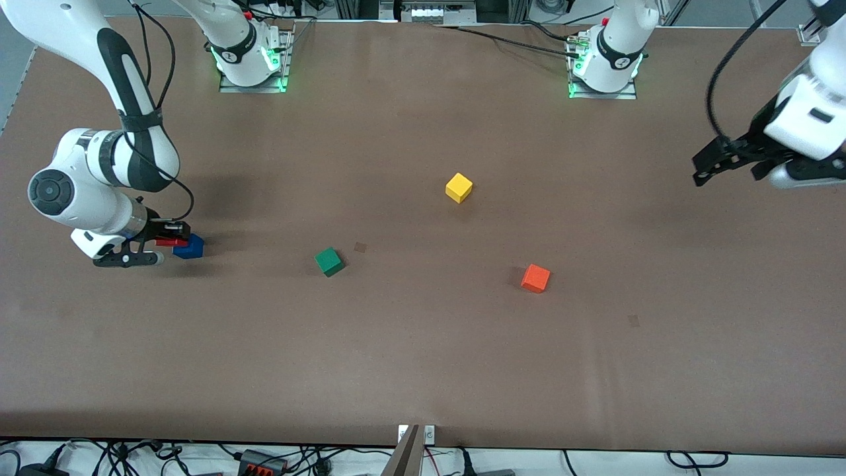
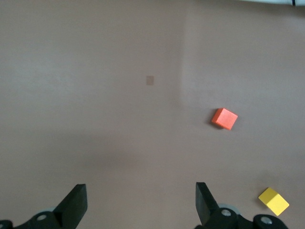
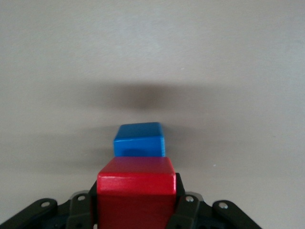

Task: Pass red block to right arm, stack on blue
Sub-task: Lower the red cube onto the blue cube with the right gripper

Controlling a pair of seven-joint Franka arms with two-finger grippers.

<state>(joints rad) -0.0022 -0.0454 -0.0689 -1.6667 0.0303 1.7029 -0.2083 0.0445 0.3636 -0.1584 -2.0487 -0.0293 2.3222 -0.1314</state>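
The right pincer [image 1: 173,242] sits low at the right arm's end of the bench [image 1: 423,370], clenched on the red block [image 1: 171,242]. Its fingers press the block's two side faces, as the right wrist view shows, where the red block [image 3: 136,191] fills the gap between the black links. The handover looks done; what remains is the stacking.

The relation that matters: the blue block [image 1: 190,246] lies below the red one, at about 4 o'clock from it in the front view, the two close enough to seem touching. In the right wrist view the blue block [image 3: 139,139] shows straight ahead of the held red block, in line with the pincer's reach and square to it, its top face in sight. So the red block is about in line with the blue; by my reading it must be brought along the pincer's own axis and set down on top. Whether it already rides high enough to clear the blue top I cannot tell. Both are cubes, so no long axis governs the placing, only that the faces line up.

The left pincer [image 1: 724,158] hangs released and empty over the left arm's end of the bench, waiting; its fingers [image 2: 76,202] stand wide apart in the left wrist view. The right arm is plainly the nearer one to blue.

No brand, label or legible writing appears on the blocks or bench.
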